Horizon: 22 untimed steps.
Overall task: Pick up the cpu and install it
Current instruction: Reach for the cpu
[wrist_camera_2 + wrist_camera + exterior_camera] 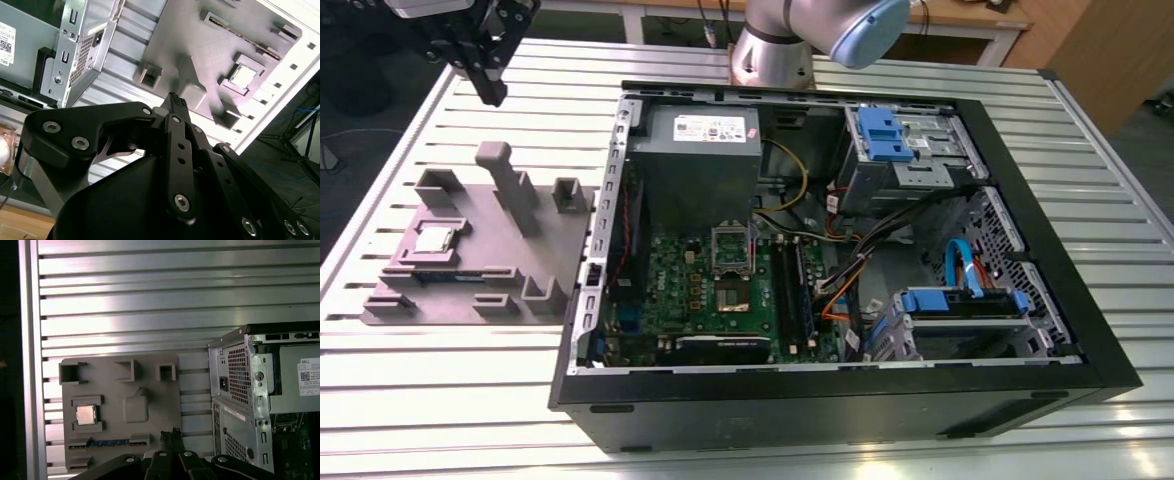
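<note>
The cpu is a small silver square chip lying flat in a recess of a grey holder block, at the exterior view's left on the slatted table. Both wrist views show the cpu in that recess. My gripper hangs high above the table's far left corner, well apart from the holder, with its black fingers together and nothing between them. The green motherboard lies inside the open computer case, with its socket near the middle.
The open black computer case takes the middle and right of the table, with a grey power supply, blue drive cages and loose cables. Several upright posts rise from the holder. The arm's base stands behind the case.
</note>
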Available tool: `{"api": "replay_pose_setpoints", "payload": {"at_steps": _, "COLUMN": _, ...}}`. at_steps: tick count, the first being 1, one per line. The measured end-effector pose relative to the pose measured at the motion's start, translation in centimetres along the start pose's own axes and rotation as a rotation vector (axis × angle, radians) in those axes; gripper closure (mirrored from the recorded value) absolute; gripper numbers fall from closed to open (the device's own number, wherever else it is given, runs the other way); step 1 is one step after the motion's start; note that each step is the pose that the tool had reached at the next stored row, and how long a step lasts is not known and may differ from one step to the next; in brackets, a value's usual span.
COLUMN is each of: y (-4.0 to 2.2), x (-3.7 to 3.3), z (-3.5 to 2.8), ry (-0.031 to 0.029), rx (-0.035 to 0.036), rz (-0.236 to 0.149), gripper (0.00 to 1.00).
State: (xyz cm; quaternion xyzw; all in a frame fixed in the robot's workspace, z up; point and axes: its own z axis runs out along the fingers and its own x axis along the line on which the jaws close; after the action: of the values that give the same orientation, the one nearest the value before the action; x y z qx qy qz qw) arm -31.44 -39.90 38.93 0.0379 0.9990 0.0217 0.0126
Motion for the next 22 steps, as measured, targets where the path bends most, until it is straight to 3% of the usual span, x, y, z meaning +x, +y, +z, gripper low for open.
{"api": "replay_pose_setpoints", "payload": {"at_steps": 22, "y": -0.14, "x": 1.78, "z": -0.02, "ry": 0.0000, "rx": 0.0000, "rz": 0.000, "gripper": 0.90}}
